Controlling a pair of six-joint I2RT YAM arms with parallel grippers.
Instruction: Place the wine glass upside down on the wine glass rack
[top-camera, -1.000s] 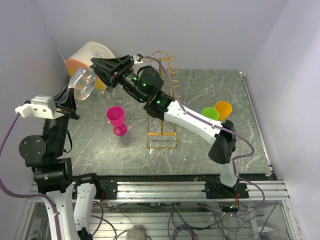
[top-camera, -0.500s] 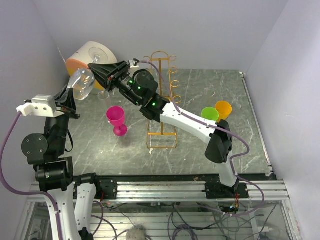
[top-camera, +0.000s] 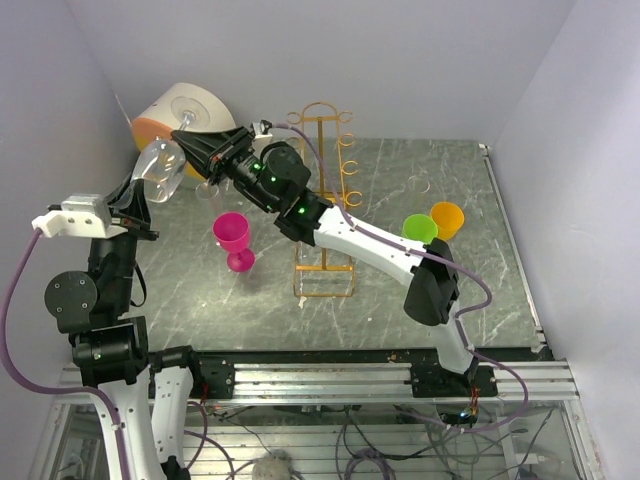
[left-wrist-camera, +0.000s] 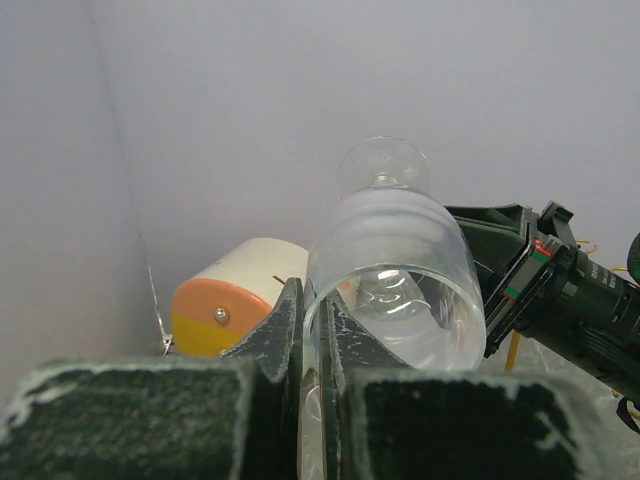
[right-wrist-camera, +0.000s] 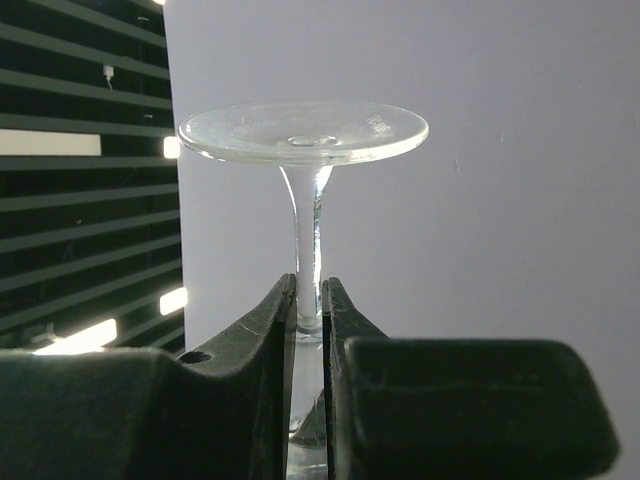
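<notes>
From above, you had the wine glass (top-camera: 160, 165) in the air at the far left, well apart from the rack (top-camera: 348, 165), which carried no glass that I could see, so the hanging itself was yet to do. At the left wrist, your left gripper (left-wrist-camera: 310, 310) pinched the bowl's rim. At the right wrist, your right gripper (right-wrist-camera: 308, 300) was clamped on the stem below the foot.
</notes>
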